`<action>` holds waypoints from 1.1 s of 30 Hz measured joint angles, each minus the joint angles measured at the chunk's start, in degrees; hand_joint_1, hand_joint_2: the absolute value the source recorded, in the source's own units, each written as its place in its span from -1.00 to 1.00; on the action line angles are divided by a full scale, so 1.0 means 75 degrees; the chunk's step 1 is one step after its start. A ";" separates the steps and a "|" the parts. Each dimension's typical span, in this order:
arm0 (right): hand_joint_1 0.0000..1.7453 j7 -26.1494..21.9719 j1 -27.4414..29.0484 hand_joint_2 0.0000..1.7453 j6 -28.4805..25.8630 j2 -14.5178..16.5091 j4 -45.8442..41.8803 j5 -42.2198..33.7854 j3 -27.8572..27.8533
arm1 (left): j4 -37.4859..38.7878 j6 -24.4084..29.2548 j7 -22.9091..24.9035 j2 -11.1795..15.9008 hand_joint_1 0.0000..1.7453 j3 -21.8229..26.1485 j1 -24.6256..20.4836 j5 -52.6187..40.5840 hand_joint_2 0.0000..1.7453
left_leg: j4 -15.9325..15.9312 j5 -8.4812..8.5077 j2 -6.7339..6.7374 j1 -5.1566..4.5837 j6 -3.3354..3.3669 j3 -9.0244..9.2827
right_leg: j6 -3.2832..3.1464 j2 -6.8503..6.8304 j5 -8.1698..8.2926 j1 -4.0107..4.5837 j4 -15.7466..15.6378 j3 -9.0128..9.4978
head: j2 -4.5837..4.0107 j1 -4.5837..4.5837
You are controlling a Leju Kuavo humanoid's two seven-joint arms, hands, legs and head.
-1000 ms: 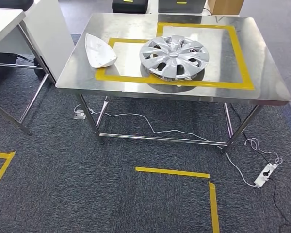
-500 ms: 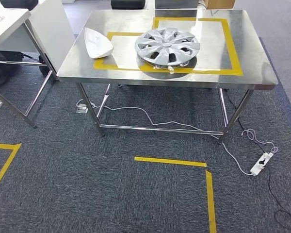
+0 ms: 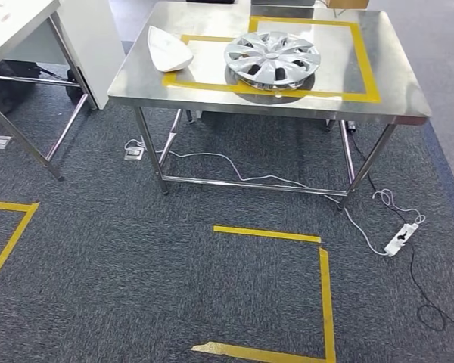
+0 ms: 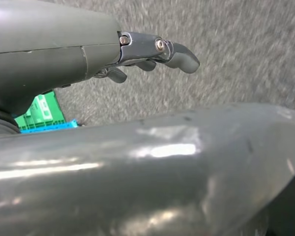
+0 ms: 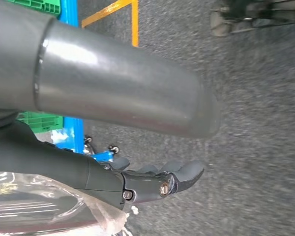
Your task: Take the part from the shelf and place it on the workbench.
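— The left hand [image 4: 149, 51] hangs over the grey carpet [image 3: 128, 265], fingers stretched out and a little apart, nothing in them.

— And the right hand [image 5: 153, 182]?

— Much the same: fingers reach out straight, no grip on anything. There's crinkled clear plastic [image 5: 64, 206] beside its wrist, but it's blurred and I can't tell what it belongs to.

— Where's the part?

— On the steel workbench [image 3: 396, 83]. A silver wheel cover [image 3: 272, 59] lies flat, mostly inside the yellow tape outline [image 3: 365, 53], its near rim over the tape. A white curved panel [image 3: 169, 48] lies near it, toward the bench's left end, just touching the outline's corner.

— Under the bench?

— A white cable [image 3: 253, 180] trails across the carpet to a power strip [image 3: 400, 239] off to the right. Yellow floor tape [image 3: 324, 295] marks a corner in front of the bench, and another strip [image 3: 7, 242] runs at the far left. A white table [image 3: 19, 23] on steel legs stands to the left of the bench.
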 joint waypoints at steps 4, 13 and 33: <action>-1.00 -0.0004 -0.0032 -1.00 0.0000 -0.0012 -0.0003 0.0000 -0.0002 | 0.0003 0.0001 -0.0004 -0.0014 -1.00 0.0000 -0.0004 0.0000 -1.00 | 0.0223 0.0342 0.0000 -0.0015 -0.0105 -0.0503 | -0.0035 0.0014 0.0338 -0.0003 -0.1854 0.1635 | 0.0001 -0.0005; -1.00 -0.0013 -0.0047 -1.00 0.0026 -0.0018 0.0009 -0.0006 -0.0044 | 0.0017 0.0028 -0.0020 -0.0004 -1.00 0.0006 0.0055 -0.0004 -1.00 | 0.1986 -0.1043 -0.0045 0.0103 -0.0451 -0.0941 | -0.0441 -0.0086 0.0552 0.0035 -0.2661 0.1408 | 0.0001 -0.0085; -1.00 0.0114 -0.0028 -1.00 0.0474 -0.0049 0.0012 0.0099 -0.0065 | 0.0017 0.0185 -0.0044 -0.0071 -1.00 0.0071 0.0038 0.0048 -1.00 | 0.0071 -0.0401 -0.0016 -0.0085 0.0051 0.0423 | -0.0171 -0.0004 0.0428 0.0086 -0.1540 0.0667 | 0.0000 -0.0033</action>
